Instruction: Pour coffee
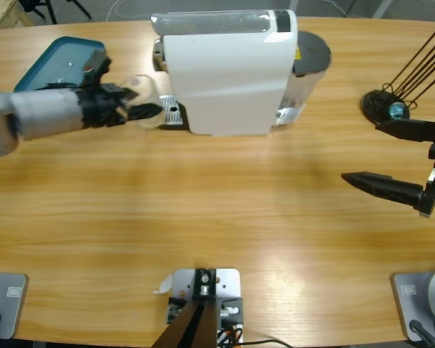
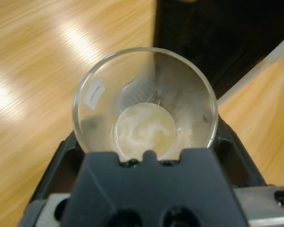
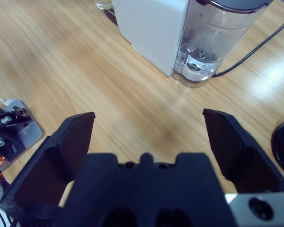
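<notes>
— What is in your left claw?

— My left claw (image 2: 146, 151) is clamped on a clear glass (image 2: 144, 104), a jaw on each side of it, low in the left wrist view. I look straight down into its mouth. The coffee (image 2: 144, 130) lies at the very bottom of the glass, a thin pale tan layer with whitish swirls, only as wide as the glass's base.

— And past the glass?

— Wooden table (image 2: 33, 71) on the left of that frame, and something dark at the upper right. From above, my left claw (image 1: 134, 105) and the glass (image 1: 146, 98) sit at the upper left of the frame, touching the left end of the white coffee machine (image 1: 228, 72). A teal tray (image 1: 58, 61) lies behind my arm, nearer the corner.

— Your right claw?

— My right claw (image 3: 149, 137) stands wide apart, holding nothing, over bare wood. Beyond it, at the top of that frame, is the machine (image 3: 151, 28) with its clear water tank (image 3: 213, 38) and a black cord (image 3: 255, 45). From above, this claw (image 1: 391, 159) is at the right edge, well apart from the machine, with a black stand (image 1: 388, 105) just behind it.
</notes>
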Controlling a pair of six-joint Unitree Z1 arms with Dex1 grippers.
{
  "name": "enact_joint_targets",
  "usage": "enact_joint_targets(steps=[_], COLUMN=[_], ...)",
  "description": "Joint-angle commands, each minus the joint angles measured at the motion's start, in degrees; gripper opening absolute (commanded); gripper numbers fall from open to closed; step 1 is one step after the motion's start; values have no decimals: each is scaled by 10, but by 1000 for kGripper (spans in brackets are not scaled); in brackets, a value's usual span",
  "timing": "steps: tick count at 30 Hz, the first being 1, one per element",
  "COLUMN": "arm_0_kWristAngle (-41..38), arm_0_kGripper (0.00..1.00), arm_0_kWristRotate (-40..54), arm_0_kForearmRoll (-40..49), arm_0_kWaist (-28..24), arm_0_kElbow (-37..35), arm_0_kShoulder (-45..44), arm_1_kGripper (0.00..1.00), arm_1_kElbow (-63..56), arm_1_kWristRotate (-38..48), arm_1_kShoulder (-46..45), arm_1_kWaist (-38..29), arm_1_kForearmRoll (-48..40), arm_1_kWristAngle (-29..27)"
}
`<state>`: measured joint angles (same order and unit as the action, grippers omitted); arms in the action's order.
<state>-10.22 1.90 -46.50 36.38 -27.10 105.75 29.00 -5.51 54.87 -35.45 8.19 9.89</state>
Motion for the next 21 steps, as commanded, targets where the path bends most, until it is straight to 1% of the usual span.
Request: enact_joint_targets(steps=[1,6,12,16,21], arm_0_kWristAngle=[77,98,106,108,108], arm_0_kGripper=[143,144,145,145,151], arm_0_kWristRotate=[-17,-35,-65,-65,-65], arm_0_kForearmRoll=[-11,-11,-11,-11,-11], arm_0_kWaist=[-95,-167,-241,-264,-269], arm_0_kElbow=[32,11,-20,-36,-47], arm_0_kShoulder=[-76,-79,-35,-4,29], arm_1_kGripper=[1000,1000,1000,1000,1000], arm_1_kElbow=[-16,-16,-16,-17,-17], arm_1_kWristRotate=[7,7,8,9,9], arm_1_kShoulder=[10,10,10,10,9], arm_1_kWaist=[-5,-5,-5,-5,-5], arm_1_kForearmRoll=[-5,-5,-6,-7,-7], arm_1_kWristAngle=[10,10,9,8,8])
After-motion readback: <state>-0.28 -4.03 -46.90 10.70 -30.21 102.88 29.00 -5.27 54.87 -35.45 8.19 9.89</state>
